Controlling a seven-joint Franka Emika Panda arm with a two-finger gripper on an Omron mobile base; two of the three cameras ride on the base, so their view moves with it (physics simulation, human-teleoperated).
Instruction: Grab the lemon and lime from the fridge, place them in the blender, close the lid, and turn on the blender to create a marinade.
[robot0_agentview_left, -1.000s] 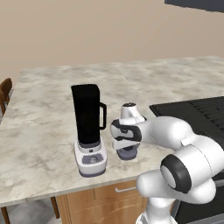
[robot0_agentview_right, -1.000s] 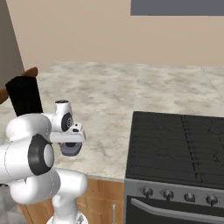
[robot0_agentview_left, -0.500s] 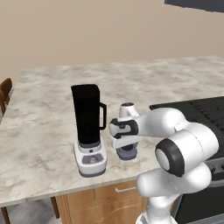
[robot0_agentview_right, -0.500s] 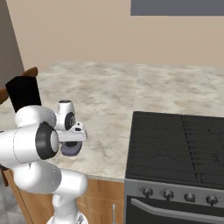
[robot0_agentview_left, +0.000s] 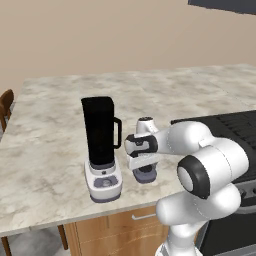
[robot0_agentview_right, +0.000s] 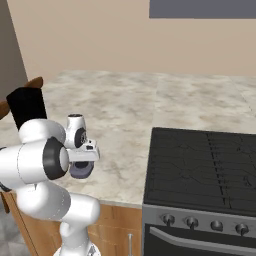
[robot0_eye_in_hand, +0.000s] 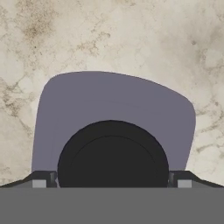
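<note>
On the marble tabletop just right of the blender, our pincer straddles the lid, grip unconfirmed; we judge centering on its dark knob before lifting wise.

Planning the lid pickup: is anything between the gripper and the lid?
Nothing visible. The gripper hangs right over the lid on the counter, beside the blender; its fingers flank the dark centre.

From my right base camera I noted the gripper lowered over the grey lid on the marble counter, the black stove alongside, jaw state unclear.
</note>
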